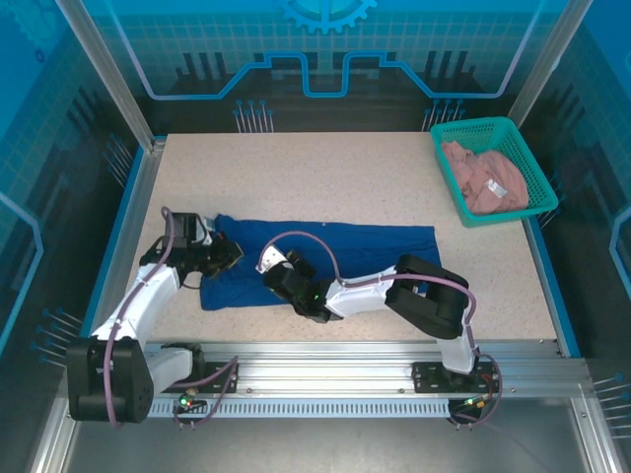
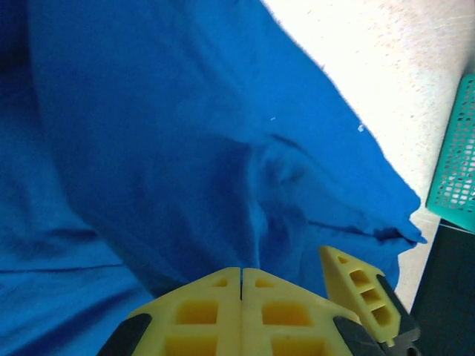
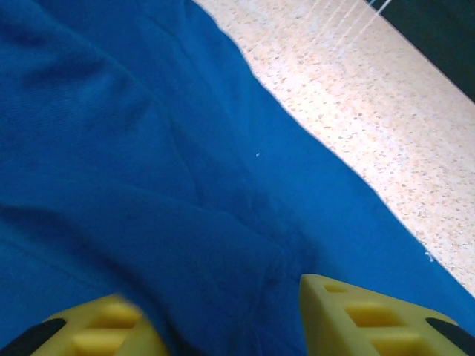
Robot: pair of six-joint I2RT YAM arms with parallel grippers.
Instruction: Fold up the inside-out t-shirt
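The left gripper's (image 2: 241, 271) jaws are pressed together, and creases in the inside-out t-shirt (image 1: 365, 246) run into their tips, so I judge they pinch a fold of it. The right gripper's (image 3: 215, 297) jaws stand partly apart, astride a soft ridge of blue cloth, with no pinch visible yet.

The shirt is light, limp cotton. It will sag, drag and bunch rather than hold a line, and a thin pinch may catch one layer only. Hems and corners are probably the best places to take hold, kept taut between both grips.

In the top view, the shirt lies as a long band across the table (image 1: 325, 168), below its centre toward 6 o'clock. The left jaws are at its 9 o'clock end and the right jaws just left of its middle. Both arms are bent at the elbow. The left arm reaches toward 1 o'clock from its base, and the right arm crosses toward 10 o'clock over the shirt's near edge.
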